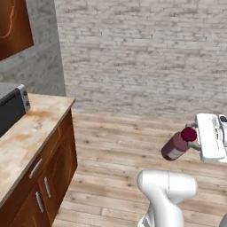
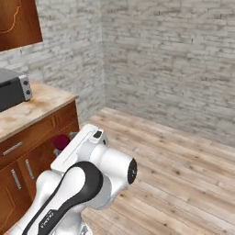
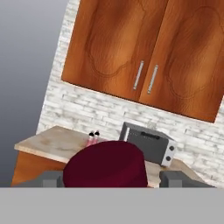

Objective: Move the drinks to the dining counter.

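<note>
Gripper (image 1: 191, 142) held the maroon bottle (image 1: 175, 146) wide at its neck, tilted toward 8 o'clock; I judged it rigid, bottom-heavy, slippery.

A short cabinet of reddish-brown wood with a beige, rust-mottled marble top (image 1: 31, 133) stands against the pale grey brick wall (image 1: 142, 53), and slim silver bar handles (image 1: 35, 168) run across its drawer and doors. On the top, toward the back, sits a boxy grey toaster oven (image 1: 11, 106) with round knobs down one side of its front. Above it hang wall cupboards of carved orange-brown wood (image 3: 144, 57), their two doors meeting at a pair of upright silver handles (image 3: 146, 78). The floor is light wooden planking (image 1: 124, 150), running up to the brick walls at the corner.
</note>
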